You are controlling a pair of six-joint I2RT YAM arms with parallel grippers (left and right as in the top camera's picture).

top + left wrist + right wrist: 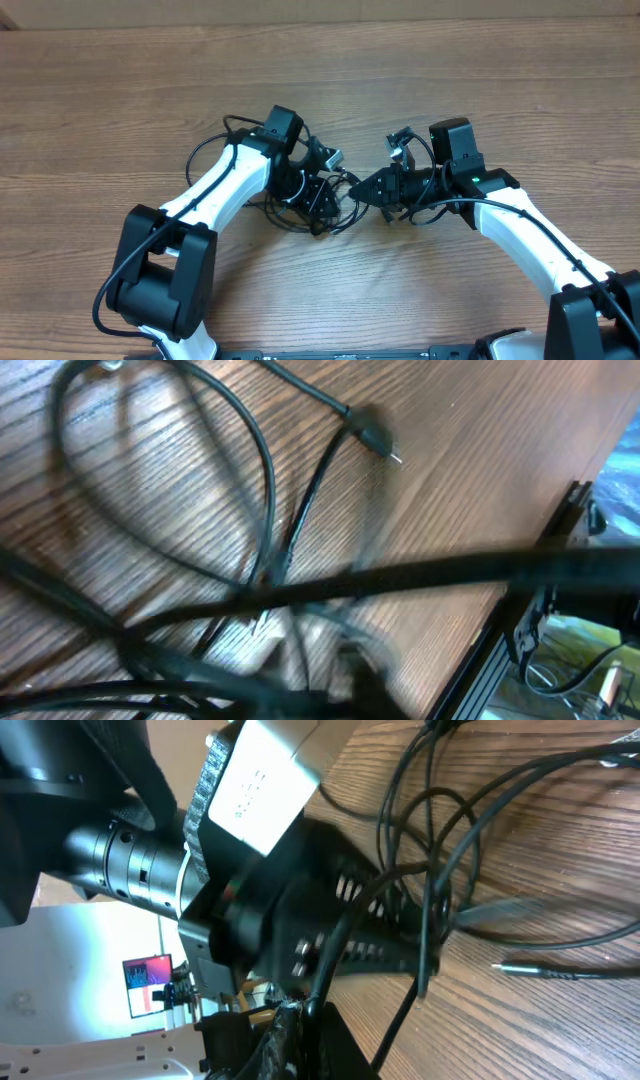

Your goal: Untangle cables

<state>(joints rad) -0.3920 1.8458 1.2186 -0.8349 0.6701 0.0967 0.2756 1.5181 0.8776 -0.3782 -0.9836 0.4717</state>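
The cables (340, 218) are thin black cords, tangled in the middle of the table between both arms. My left gripper (318, 198) is down in the tangle. In the right wrist view, the left gripper (420, 960) tapers to closed tips with a cord running through them. My right gripper (363, 188) points left at the tangle, and in its own view the right gripper (310, 1018) is shut on one cord. A blurred strand (400, 575) stretches across the left wrist view above the table. Two silver-tipped plugs (376, 443) (530, 970) lie loose on the wood.
One cable loop (205, 152) bulges out to the left of the left arm. More cord ends (401, 140) are bunched by the right wrist. The table's front edge and metal frame (520, 630) are well away from the left gripper.
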